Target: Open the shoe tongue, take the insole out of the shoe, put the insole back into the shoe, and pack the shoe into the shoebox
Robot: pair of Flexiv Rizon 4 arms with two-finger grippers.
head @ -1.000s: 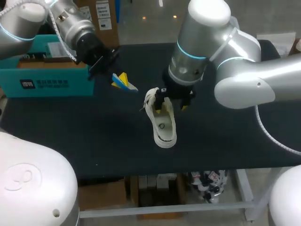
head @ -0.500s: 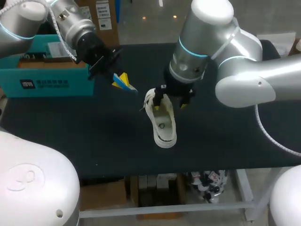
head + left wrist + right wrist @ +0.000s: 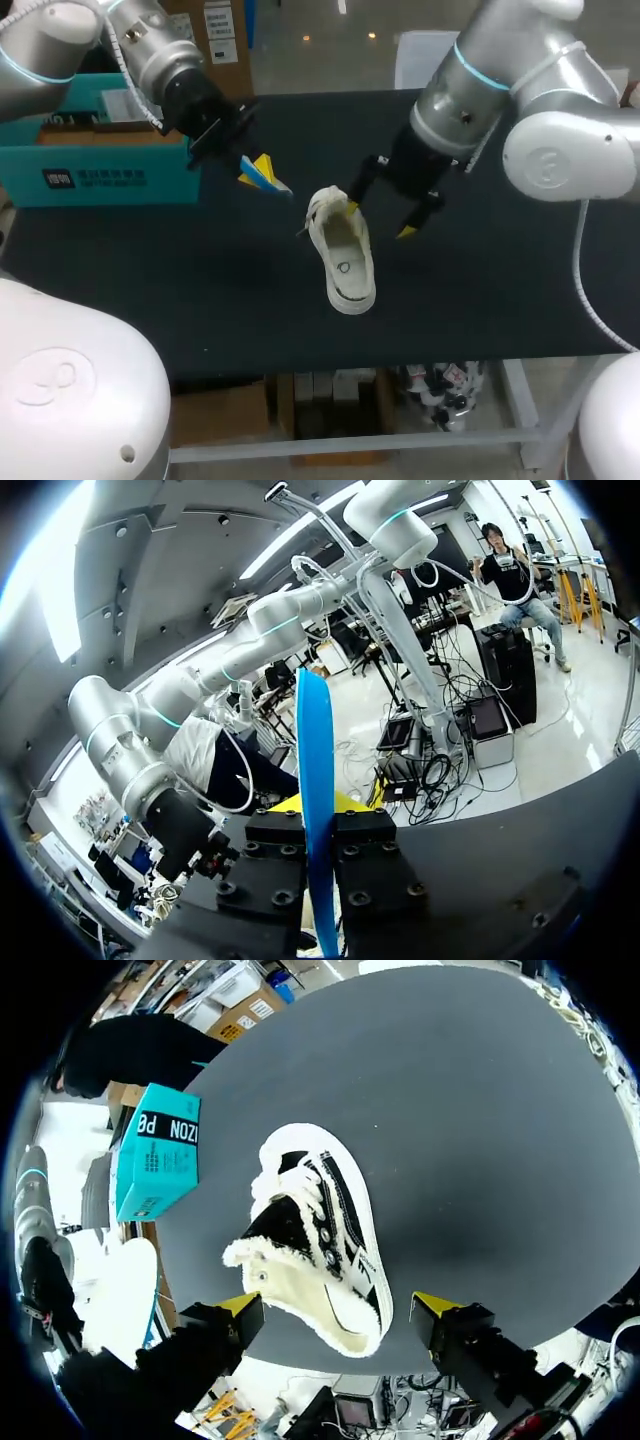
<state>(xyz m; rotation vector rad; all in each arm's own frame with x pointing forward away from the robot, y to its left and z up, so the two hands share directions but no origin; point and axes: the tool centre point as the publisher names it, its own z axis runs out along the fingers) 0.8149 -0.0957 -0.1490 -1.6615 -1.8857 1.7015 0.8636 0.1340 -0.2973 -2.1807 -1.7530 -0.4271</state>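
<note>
Head and wrist views, one moment.

Shoe (image 3: 342,252): white, with black side panel and laces, lying near the middle of the dark worktop (image 3: 200,270), its toe toward the far side and its fleecy opening toward the near edge.

Right tool (image 3: 378,220): fingers spread wide with nothing between them that they grip. It hangs over the opening end of the shoe. In the right wrist view the shoe (image 3: 315,1240) lies ahead of the tool (image 3: 338,1305), between the lines of its two yellow tips. Whether a tip touches the shoe cannot be told.

Left tool (image 3: 258,168): closed on the blue insole (image 3: 272,182), held off the worktop between the teal box (image 3: 100,160) and the shoe. In the left wrist view the insole (image 3: 316,780) stands edge-on, clamped between the fingers.

Box — at the far left of the worktop, well apart from the shoe.
</note>
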